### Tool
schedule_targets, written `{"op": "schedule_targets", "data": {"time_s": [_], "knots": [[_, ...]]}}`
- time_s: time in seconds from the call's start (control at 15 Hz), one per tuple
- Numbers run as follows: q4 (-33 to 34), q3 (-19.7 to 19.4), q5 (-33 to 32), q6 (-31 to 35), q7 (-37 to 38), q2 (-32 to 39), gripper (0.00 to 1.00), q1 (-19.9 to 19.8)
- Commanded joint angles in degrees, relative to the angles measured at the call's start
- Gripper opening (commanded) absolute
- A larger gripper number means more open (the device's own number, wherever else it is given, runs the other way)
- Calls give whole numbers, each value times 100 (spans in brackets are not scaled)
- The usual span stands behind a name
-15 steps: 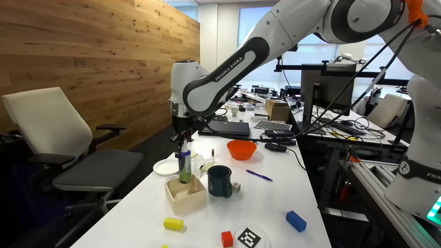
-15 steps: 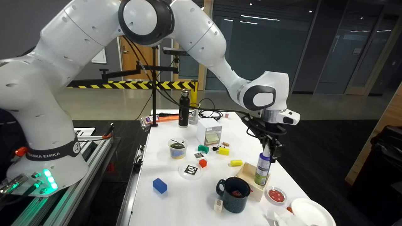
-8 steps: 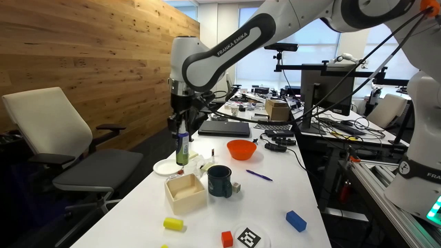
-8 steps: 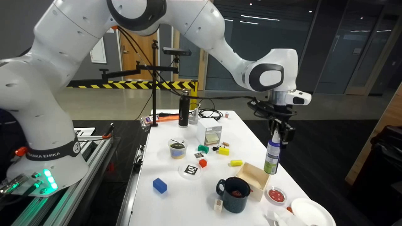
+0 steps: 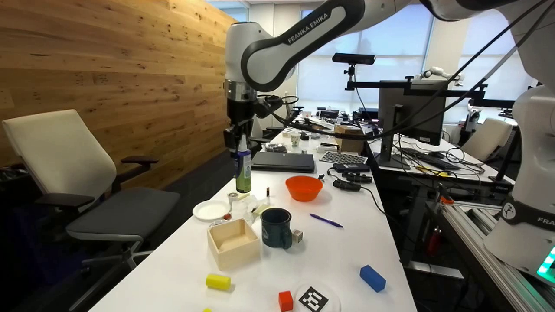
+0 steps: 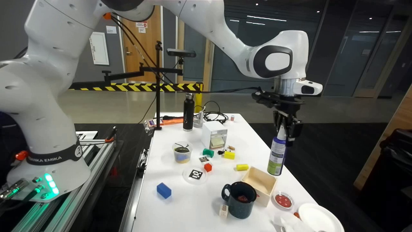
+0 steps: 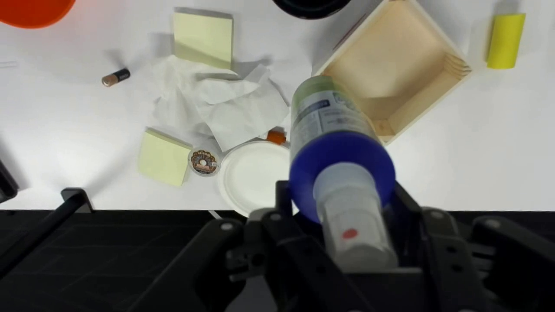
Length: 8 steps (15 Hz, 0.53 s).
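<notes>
A blue and green bottle with a white nozzle hangs in the air, nearly upright, leaning a little in an exterior view. My gripper is shut on this bottle, a finger on each side near its blue shoulder. The nozzle points up between the fingers toward the palm. Below, off to one side of the bottle, stands a pale wooden box; its bare bottom shows in the wrist view. A dark mug stands close beside the box. The bottle hides part of the box's rim in the wrist view.
Near the box lie a white plate, crumpled tissue, sticky notes and a coffee pod. An orange bowl, a yellow cylinder, a blue block and a red block are also on the table.
A second ago the bottle's lower end was down at the wooden box. My gripper has lifted it up and out, then shifted it sideways away from the box. The box stayed in place.
</notes>
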Motion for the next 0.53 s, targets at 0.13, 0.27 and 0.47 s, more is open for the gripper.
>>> {"op": "schedule_targets", "data": {"time_s": [0.13, 0.27, 0.47], "knots": [[-1025, 83, -133, 195, 430, -667, 29, -94], [-1343, 86, -102, 326, 504, -844, 29, -124], [-1871, 61, -130, 639, 629, -1154, 29, -141]]}}
